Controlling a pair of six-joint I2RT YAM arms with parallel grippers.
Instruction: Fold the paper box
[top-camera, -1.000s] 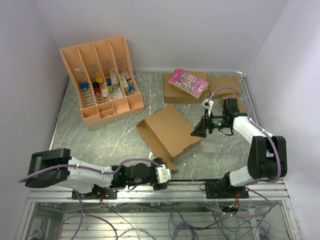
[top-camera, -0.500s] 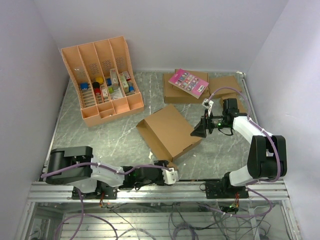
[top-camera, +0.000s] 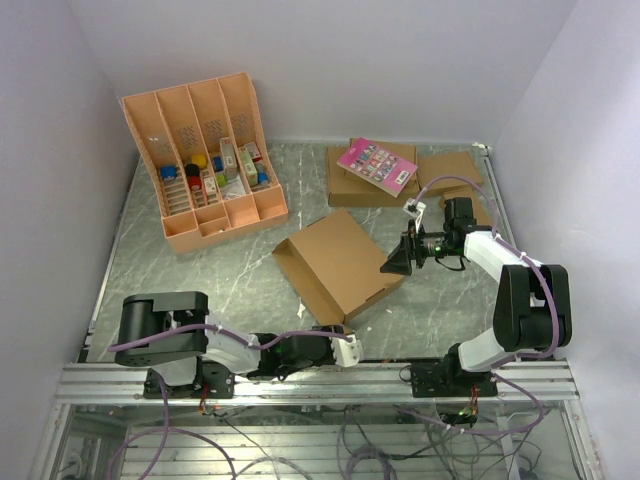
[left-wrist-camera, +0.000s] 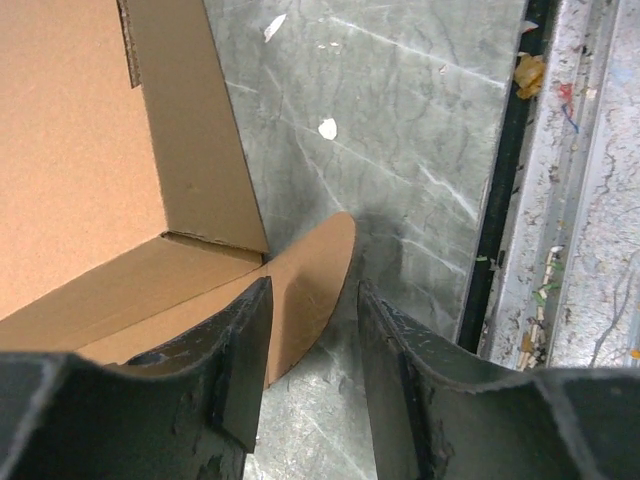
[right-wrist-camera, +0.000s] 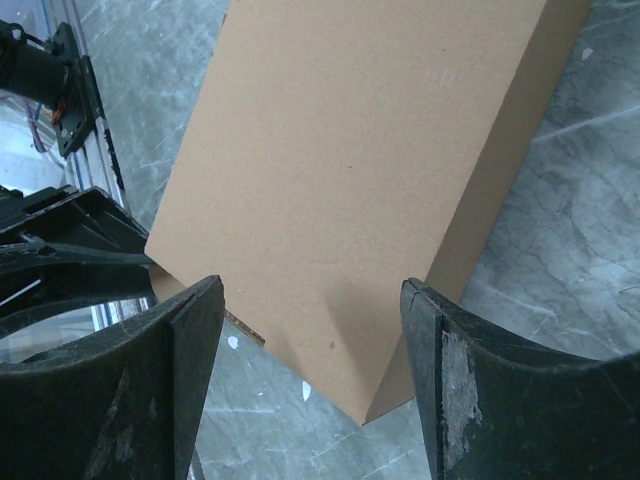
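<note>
The paper box (top-camera: 340, 262) is a brown cardboard piece, folded into a flat box, lying mid-table. My left gripper (top-camera: 346, 349) is low at the table's near edge, just in front of the box's near corner. It is open and empty. In the left wrist view its fingers (left-wrist-camera: 240, 370) straddle the rounded flap (left-wrist-camera: 310, 290) at the box corner (left-wrist-camera: 200, 180). My right gripper (top-camera: 396, 264) is open and empty at the box's right corner. In the right wrist view the box top (right-wrist-camera: 360, 170) lies between its wide-apart fingers (right-wrist-camera: 190, 350).
An orange-tan compartment tray (top-camera: 205, 160) with small items stands at the back left. Smaller brown boxes (top-camera: 365, 180) with a pink booklet (top-camera: 377, 165) lie at the back right, more boxes (top-camera: 450, 172) beside them. The metal rail (top-camera: 320, 378) runs along the near edge.
My left arm has swung low along the near edge and its gripper has slid right toward the box's near corner. The right arm and the box have not moved.
</note>
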